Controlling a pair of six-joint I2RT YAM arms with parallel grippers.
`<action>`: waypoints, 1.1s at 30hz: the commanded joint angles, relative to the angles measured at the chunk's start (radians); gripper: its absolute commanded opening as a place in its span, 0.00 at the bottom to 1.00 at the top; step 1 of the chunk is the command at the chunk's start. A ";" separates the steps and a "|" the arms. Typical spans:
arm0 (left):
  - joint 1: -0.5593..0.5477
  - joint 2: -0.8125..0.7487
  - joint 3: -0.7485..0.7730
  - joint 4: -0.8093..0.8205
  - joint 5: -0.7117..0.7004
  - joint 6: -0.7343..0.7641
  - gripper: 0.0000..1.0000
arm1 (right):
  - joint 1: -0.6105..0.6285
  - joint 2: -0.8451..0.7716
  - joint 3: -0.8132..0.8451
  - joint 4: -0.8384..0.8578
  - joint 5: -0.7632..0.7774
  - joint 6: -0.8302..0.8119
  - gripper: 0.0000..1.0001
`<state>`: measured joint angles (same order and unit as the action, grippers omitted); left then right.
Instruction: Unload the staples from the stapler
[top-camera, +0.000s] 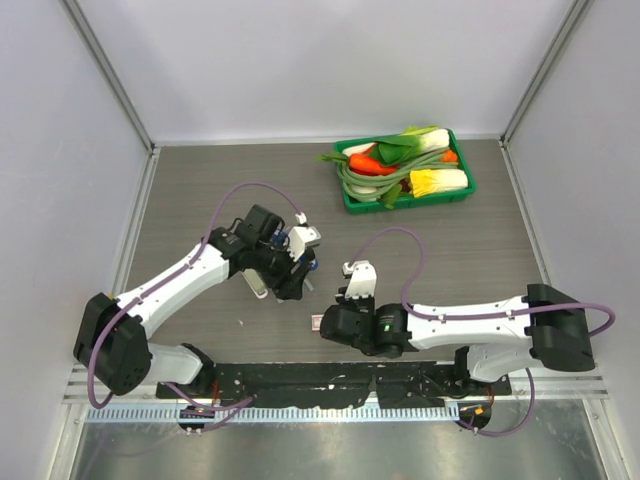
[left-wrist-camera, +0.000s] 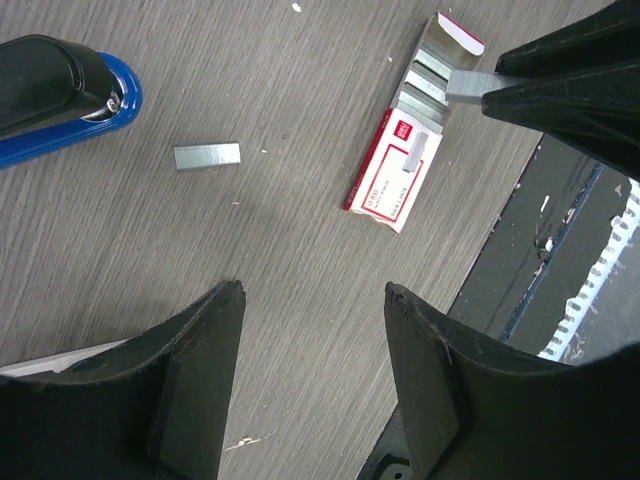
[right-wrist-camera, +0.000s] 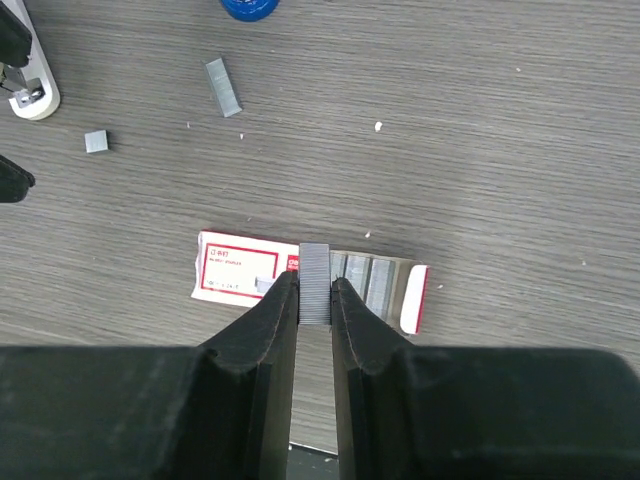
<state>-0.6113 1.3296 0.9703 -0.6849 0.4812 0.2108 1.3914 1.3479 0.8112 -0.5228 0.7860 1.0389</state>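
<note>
**Desk:** Start at the near edge. Where are the staples against your tool?

**Operator:** On my wrist view the right gripper (right-wrist-camera: 315, 288) has a staple strip (right-wrist-camera: 314, 262) pinched between its pads. The jaws are nearly together and the strip stands on edge in the narrow gap. It hangs right over the box (right-wrist-camera: 235, 272), which lies flat on the table (top-camera: 200, 190) with its flap open and more grey strips showing inside.

**Desk:** Any writing on that box?

**Operator:** It's white with a red frame and a small red mark. The print is there, but it's too small for me to read.

**Desk:** And further out?

**Operator:** A loose strip (right-wrist-camera: 223, 87) lies flat on the wood, well apart from the box. A small grey piece (right-wrist-camera: 96, 141) sits off to one side of it. Just past the loose strip I see the blue nose of the stapler (left-wrist-camera: 55, 95), which lies close to the strip but isn't touching it.

**Desk:** What about the left side?

**Operator:** The left gripper (left-wrist-camera: 312, 295) hovers above the table with its jaws well apart and nothing between them. The stapler is off beyond one finger, clear of both. At the far end there's a green tray (top-camera: 420, 199) of vegetables.
</note>
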 joint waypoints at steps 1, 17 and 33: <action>-0.002 -0.027 -0.013 0.051 -0.001 -0.019 0.62 | 0.004 -0.021 -0.047 0.104 0.023 0.044 0.01; -0.002 -0.035 -0.010 0.041 0.000 -0.013 0.61 | 0.009 0.013 -0.070 0.135 0.010 0.044 0.01; -0.002 -0.030 -0.001 0.036 -0.004 -0.008 0.61 | 0.161 0.211 0.026 -0.009 0.256 0.185 0.01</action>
<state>-0.6113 1.3201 0.9585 -0.6693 0.4782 0.1921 1.5234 1.5455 0.7807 -0.4591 0.9165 1.1336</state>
